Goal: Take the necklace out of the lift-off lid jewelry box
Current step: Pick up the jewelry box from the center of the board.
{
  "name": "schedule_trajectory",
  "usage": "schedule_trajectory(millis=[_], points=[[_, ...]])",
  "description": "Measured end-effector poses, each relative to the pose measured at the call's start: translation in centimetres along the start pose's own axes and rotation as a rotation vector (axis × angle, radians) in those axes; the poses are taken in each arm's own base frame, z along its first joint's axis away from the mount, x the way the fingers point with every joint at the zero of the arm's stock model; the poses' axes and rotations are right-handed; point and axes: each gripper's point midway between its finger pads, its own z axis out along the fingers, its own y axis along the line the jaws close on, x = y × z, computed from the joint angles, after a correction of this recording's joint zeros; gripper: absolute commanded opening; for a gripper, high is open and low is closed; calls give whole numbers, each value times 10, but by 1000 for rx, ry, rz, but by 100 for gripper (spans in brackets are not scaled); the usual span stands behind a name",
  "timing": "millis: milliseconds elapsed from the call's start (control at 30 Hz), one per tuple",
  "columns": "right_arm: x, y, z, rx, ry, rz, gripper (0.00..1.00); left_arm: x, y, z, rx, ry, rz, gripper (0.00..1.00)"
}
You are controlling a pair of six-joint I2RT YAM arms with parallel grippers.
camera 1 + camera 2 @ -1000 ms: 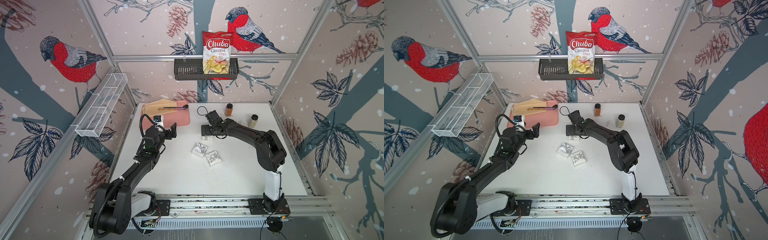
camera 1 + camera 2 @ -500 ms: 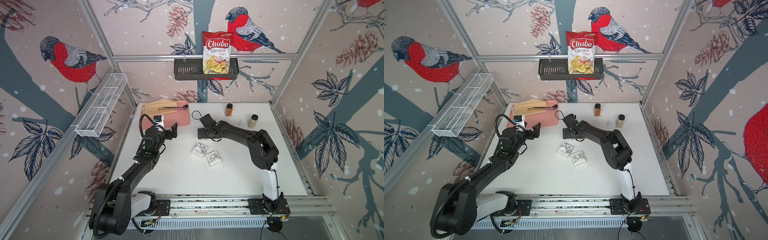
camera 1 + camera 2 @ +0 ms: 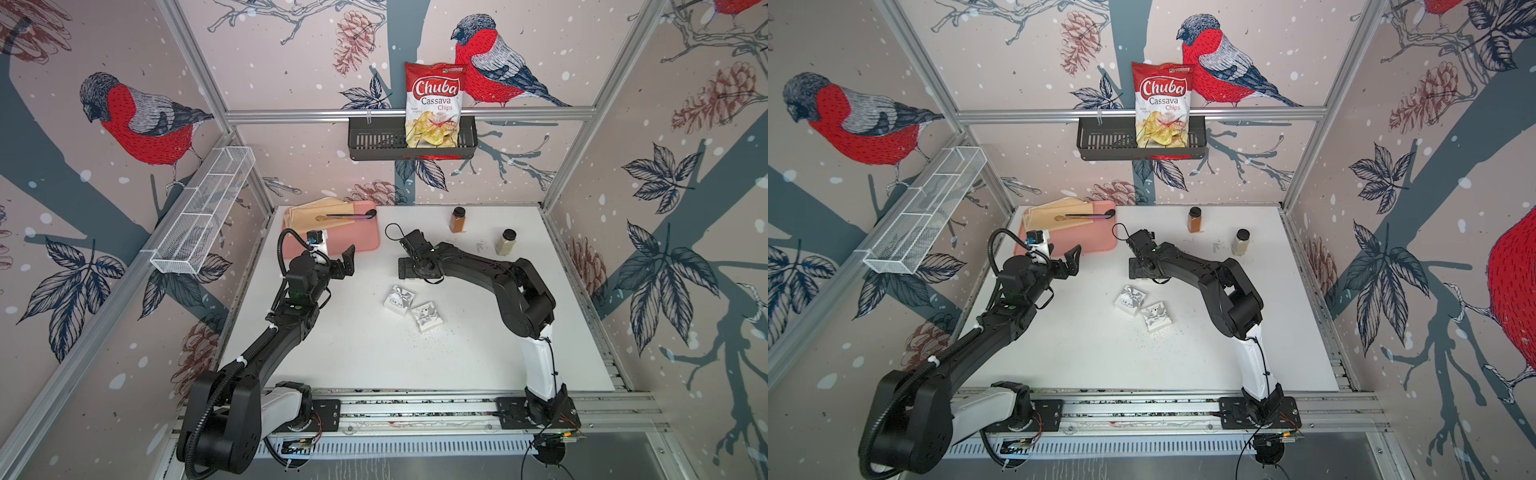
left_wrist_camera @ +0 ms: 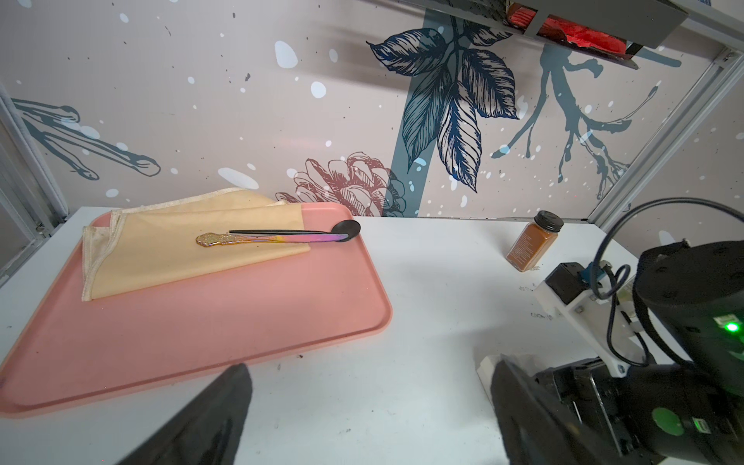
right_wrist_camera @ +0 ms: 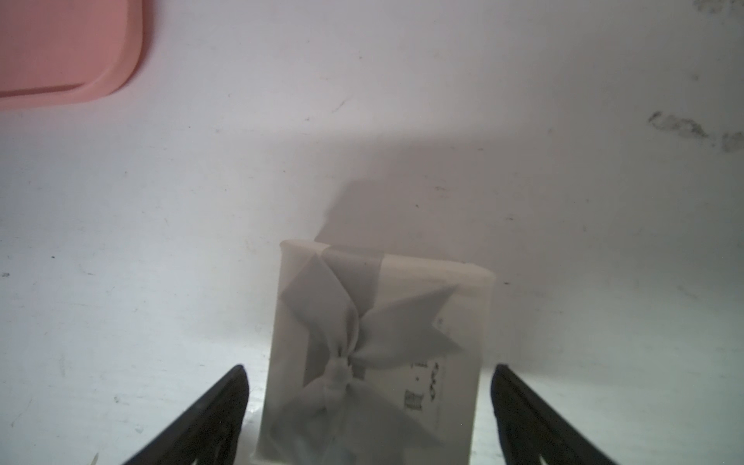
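A small white jewelry box point(image 5: 406, 282) with a grey ribbon bow point(image 5: 342, 354) on its lid sits on the white table. My right gripper point(image 5: 369, 368) is open and straddles it, one finger on each side, with small gaps showing. In both top views the right gripper point(image 3: 409, 269) point(image 3: 1140, 269) covers this box. Its corner point(image 4: 487, 364) shows in the left wrist view. The lid is on and the necklace is hidden. My left gripper point(image 3: 347, 259) point(image 4: 370, 366) is open and holds nothing, beside the pink tray's near corner.
Two other small white boxes point(image 3: 399, 300) point(image 3: 427, 316) lie mid-table. The pink tray point(image 3: 365, 245) holds a folded cloth point(image 4: 181, 249) and a spoon point(image 4: 282, 237). Two spice jars point(image 3: 457, 219) point(image 3: 505, 242) stand at the back right. A chips bag point(image 3: 434, 104) sits in the wall basket.
My right gripper has shifted slightly left and lower over the box, and its jaws have narrowed a little. The left arm has not moved.
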Motion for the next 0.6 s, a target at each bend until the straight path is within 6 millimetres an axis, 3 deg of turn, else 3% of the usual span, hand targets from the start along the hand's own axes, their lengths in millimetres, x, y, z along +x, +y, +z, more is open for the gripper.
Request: schedule_trajectory(millis=[600], points=[[-1,-5,6,0,2,6,80,1,-6,-6,34,-7,2,97]])
